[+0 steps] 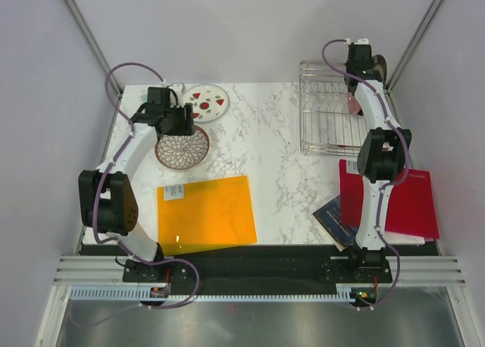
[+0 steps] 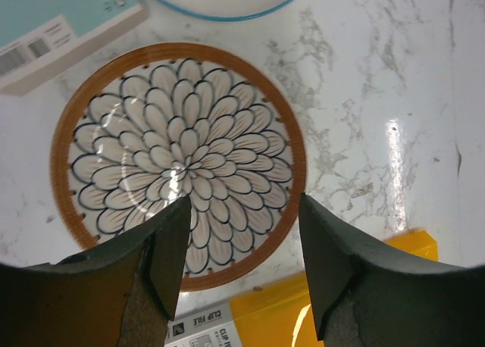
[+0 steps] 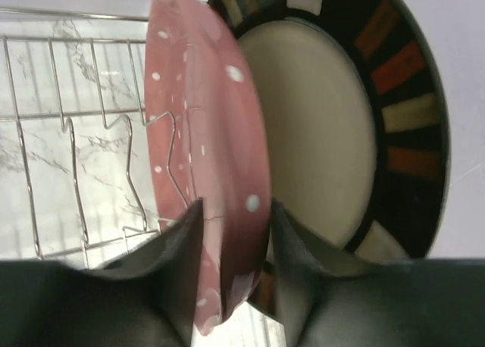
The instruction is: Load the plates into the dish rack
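Fingers on the left arm stood open and empty, hovering well above the maroon lattice plate, which lay flat on the marble desk. Beyond that plate, still on the desk at the far left, lay the white plate with red and green shapes, close to its neighbour but apart from it. A pale box with a barcode label sat beside both plates, and the flat orange sheet lay nearer the arm bases, one corner reaching close to the lattice plate's rim. Across the desk, the right fingers were inside the dish rack at the far right, one on either side of the upper rim of the pink dotted plate. Both sat very close to that rim, but whether they pinched it or merely flanked it could not be told. The pink plate stood on edge among the rack's wires, and the dark-rimmed plate stood upright just behind it, its cream centre facing the camera. Nearer the right arm's base lay the flat red sheet, with a dark booklet partly beneath its left edge.
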